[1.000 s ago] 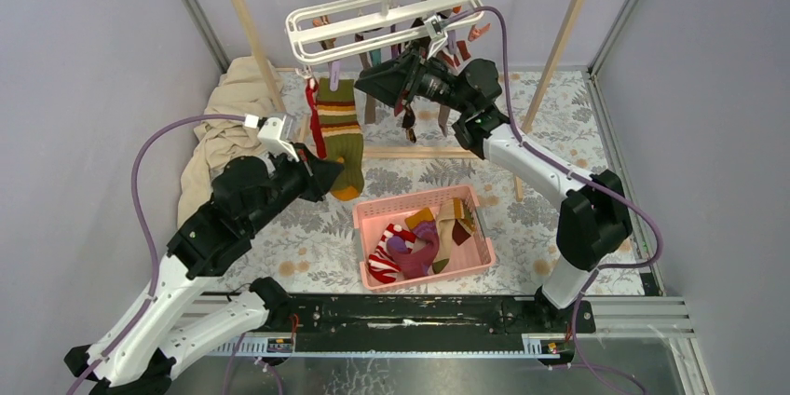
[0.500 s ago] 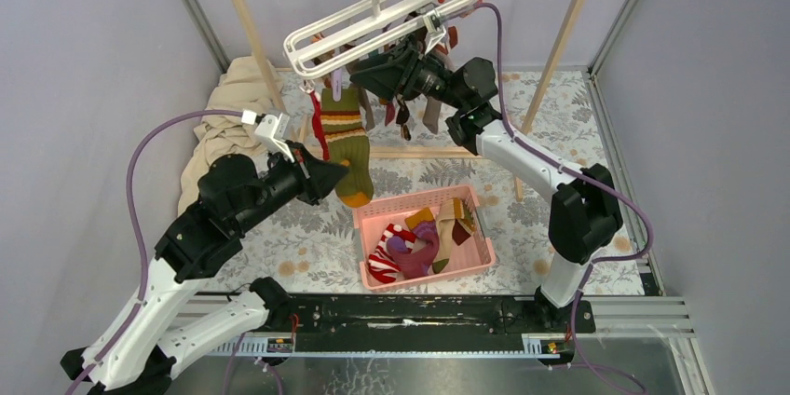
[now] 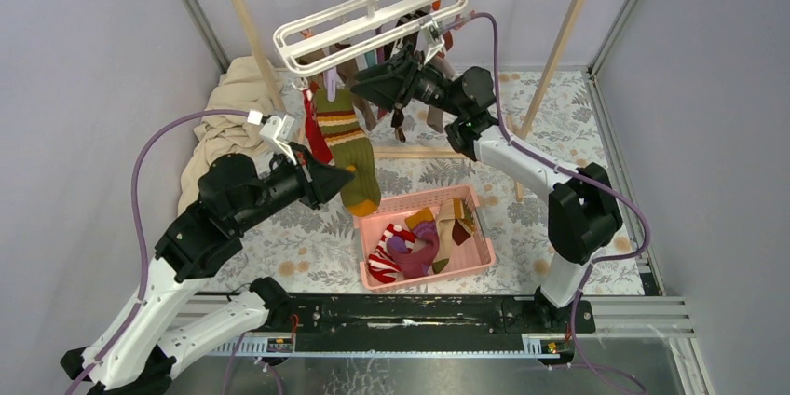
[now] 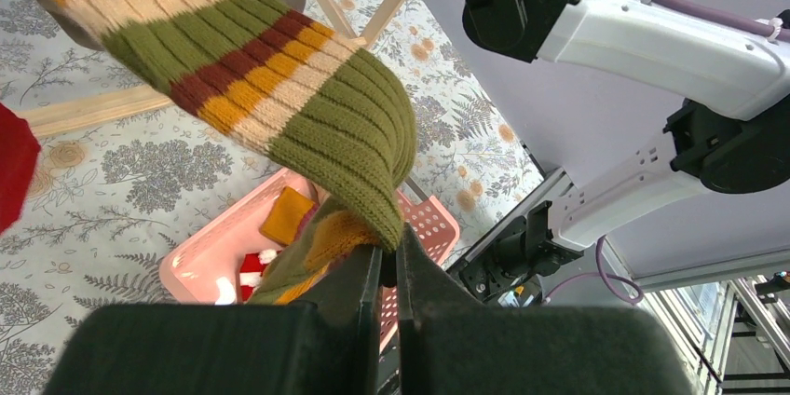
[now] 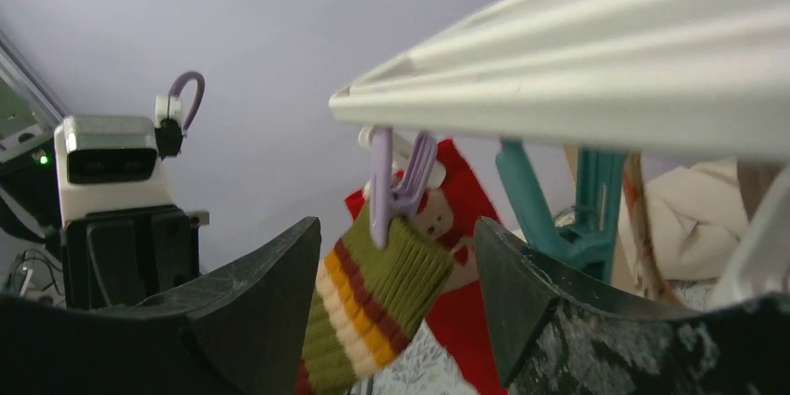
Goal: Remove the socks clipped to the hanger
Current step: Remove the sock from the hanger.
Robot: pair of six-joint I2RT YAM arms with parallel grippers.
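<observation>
At the far left, one beige cloth [image 3: 228, 120] lies heaped on the floral tabletop [image 3: 307, 246]. The left gripper [image 3: 348, 172] is pinched almost closed on the heel of one striped sock [image 3: 345, 134]. The sock is olive with orange, cream and maroon bands and slants down from the hanger. One red sock [image 3: 312, 134] hangs just beside it on its left. The single white hanger [image 3: 371, 15] tilts, hung by its hook from the top of one wooden frame [image 3: 244, 18]. In the right wrist view, one purple clip [image 5: 396, 181] grips the striped sock's cuff, and one teal clip [image 5: 550, 209] hangs beside it. The right gripper [image 5: 396, 227] stands partly open and holds nothing, its two fingers either side of the purple clip. More socks [image 3: 436, 118] hang behind it, too crowded to count. One pink basket [image 3: 484, 244] holds a tangle of loose socks [image 3: 410, 251]
</observation>
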